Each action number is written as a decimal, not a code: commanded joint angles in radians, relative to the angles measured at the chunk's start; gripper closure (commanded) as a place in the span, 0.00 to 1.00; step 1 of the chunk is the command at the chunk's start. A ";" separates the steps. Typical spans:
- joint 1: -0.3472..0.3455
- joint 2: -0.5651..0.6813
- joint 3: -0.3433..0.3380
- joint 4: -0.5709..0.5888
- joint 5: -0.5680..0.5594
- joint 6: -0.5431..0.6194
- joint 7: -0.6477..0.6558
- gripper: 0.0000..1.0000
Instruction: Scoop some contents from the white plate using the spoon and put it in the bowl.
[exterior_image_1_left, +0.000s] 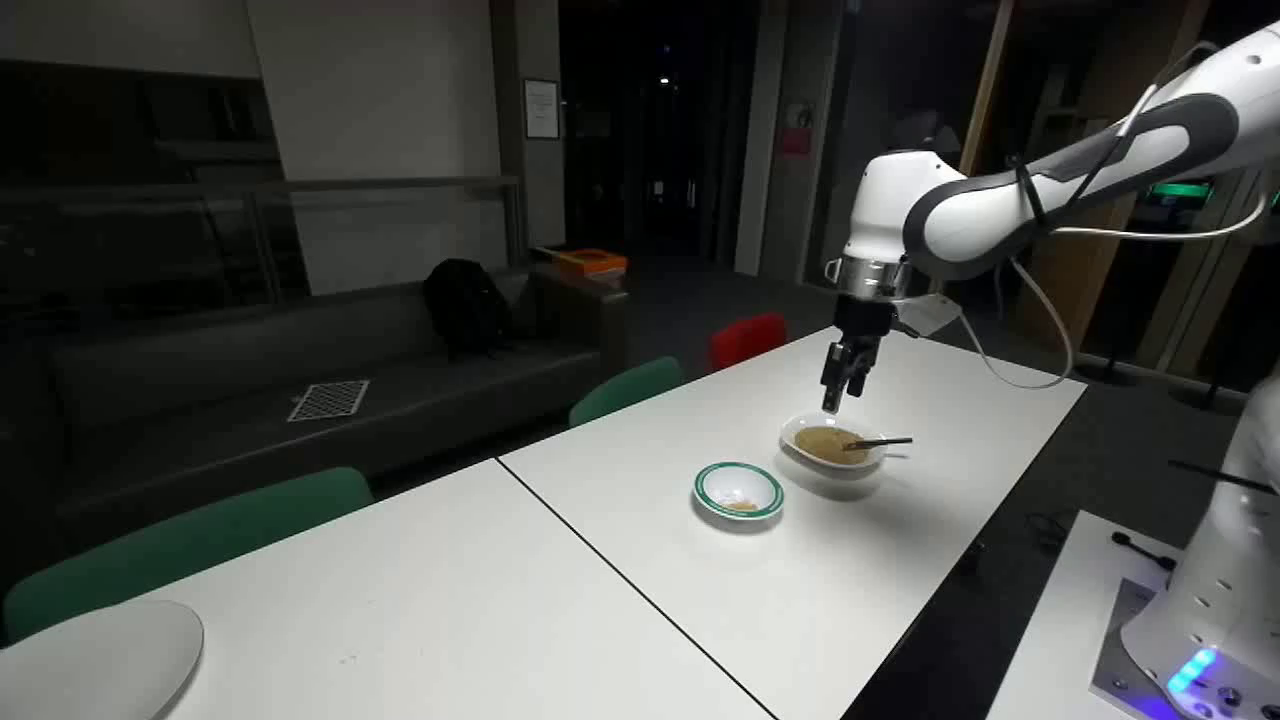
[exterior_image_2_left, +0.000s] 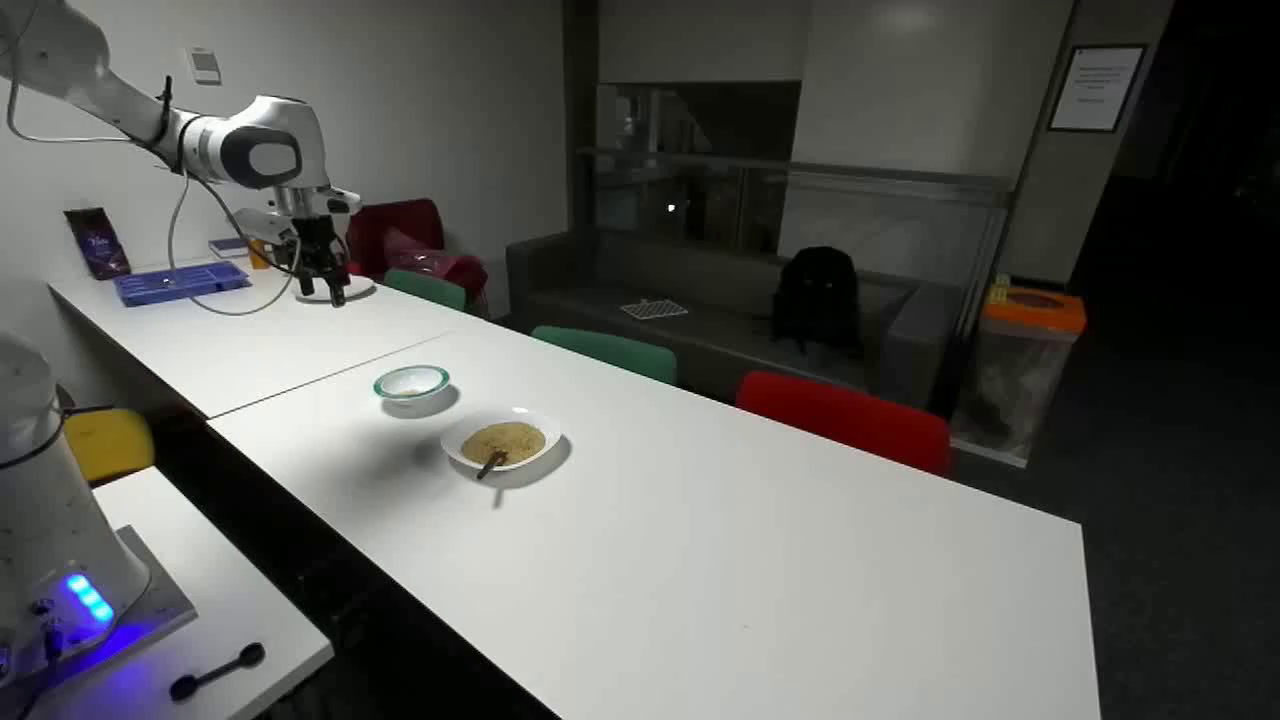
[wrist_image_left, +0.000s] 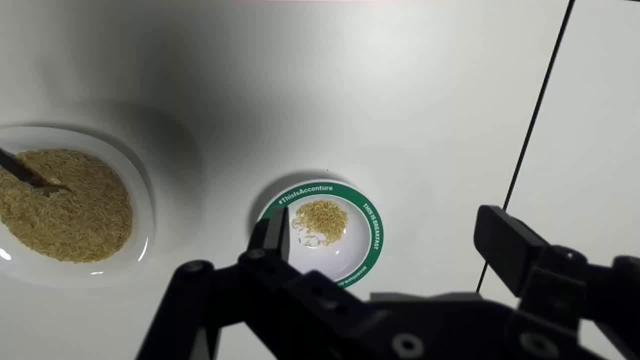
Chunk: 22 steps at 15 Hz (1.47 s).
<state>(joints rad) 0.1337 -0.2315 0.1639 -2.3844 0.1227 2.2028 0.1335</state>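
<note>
The white plate (wrist_image_left: 142, 220) holds a broad layer of tan-brown grains (wrist_image_left: 75, 215), the contents. A dark spoon (wrist_image_left: 20, 167) lies with its tip in the grains; in both exterior views its handle (exterior_image_1_left: 885, 442) sticks out over the plate's rim. Beside the plate stands the bowl (wrist_image_left: 345, 260), white with a green rim, a small heap of grains (wrist_image_left: 322, 220) inside. My gripper (wrist_image_left: 382, 225) is open with nothing between its fingers, in the air above the table. In the wrist view the left finger (wrist_image_left: 277, 230) covers part of the bowl's rim.
A dark seam (exterior_image_1_left: 640, 590) crosses the white table. Farther along lie a large pale round dish (exterior_image_1_left: 100, 660), a blue tray (exterior_image_2_left: 180, 283) and a dark bag (exterior_image_2_left: 97, 243). Green and red chairs (exterior_image_2_left: 845, 420) line the far edge. A black tool (exterior_image_2_left: 215, 672) rests near the robot base.
</note>
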 joint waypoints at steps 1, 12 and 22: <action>0.004 0.002 -0.004 0.001 -0.001 -0.002 0.001 0.00; -0.051 0.113 -0.167 0.136 -0.017 -0.306 -0.577 0.00; -0.159 0.101 -0.286 0.181 0.002 -0.276 -0.929 0.00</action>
<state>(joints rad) -0.0159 -0.1308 -0.1322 -2.2049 0.1237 1.9294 -0.7946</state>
